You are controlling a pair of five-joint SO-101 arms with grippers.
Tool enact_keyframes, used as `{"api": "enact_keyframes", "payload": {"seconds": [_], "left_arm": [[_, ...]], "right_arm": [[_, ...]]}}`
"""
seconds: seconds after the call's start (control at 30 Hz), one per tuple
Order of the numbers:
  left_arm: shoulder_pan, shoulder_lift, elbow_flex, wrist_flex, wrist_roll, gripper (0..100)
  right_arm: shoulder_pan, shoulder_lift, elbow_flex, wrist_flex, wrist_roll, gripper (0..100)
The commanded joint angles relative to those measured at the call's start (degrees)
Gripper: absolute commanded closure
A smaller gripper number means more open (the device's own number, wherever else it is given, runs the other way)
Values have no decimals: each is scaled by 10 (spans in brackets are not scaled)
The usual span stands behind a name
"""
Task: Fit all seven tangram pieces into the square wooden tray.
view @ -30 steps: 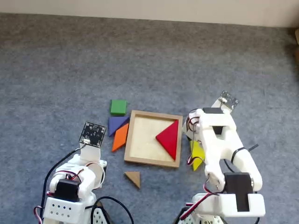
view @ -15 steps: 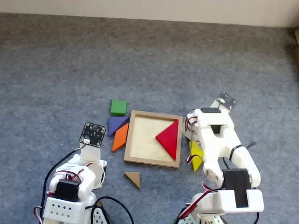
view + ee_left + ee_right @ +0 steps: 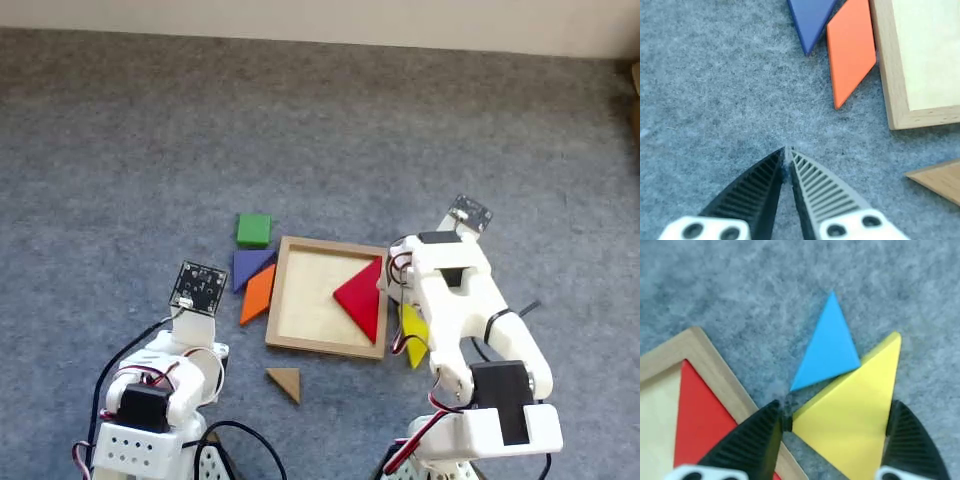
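Right wrist view: the right end effector (image 3: 836,407) gapes open astride the yellow wooden triangle (image 3: 855,390), beside the rim of the square wooden tray (image 3: 715,360); closing could snag that rim or shove the touching blue wooden triangle (image 3: 829,347); left end effector (image 3: 786,152) closed, empty.

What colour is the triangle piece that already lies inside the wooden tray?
Red; the triangle in the tray shows best in the high view.
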Motion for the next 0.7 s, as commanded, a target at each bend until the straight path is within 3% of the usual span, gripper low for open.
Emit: {"api": "enact_keyframes", "payload": {"seconds": [0.0,0.53,0.67], "left_arm": [[-5,-13,11,1,5,995],[-5,-13,11,1,5,995],[-5,-13,11,1,5,995]], "right_arm": [[-21,1,-3,24,8,716],[-68,2,-7,24,9,712],[-93,2,-4,25,9,653]]}}
